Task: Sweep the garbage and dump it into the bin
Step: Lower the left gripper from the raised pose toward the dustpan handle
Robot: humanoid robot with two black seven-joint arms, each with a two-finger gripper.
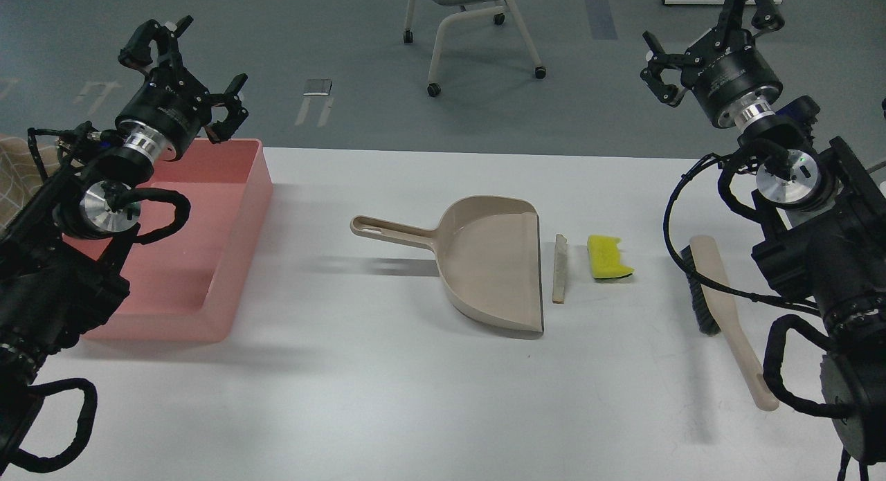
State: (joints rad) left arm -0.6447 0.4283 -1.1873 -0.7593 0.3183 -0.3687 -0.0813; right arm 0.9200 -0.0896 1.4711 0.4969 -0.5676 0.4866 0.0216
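Two pieces of garbage are lying on the table [415, 398]: one yellow sponge [608, 257] and one narrow beige-grey strip [560, 268]. One dustpan [484, 266], one brush [723, 308] and one pink tub [228, 225] are sitting there too, making five loose things in all. Two arms are reaching in, each with an empty gripper, and one chair [471, 17] is standing on the floor beyond the table.
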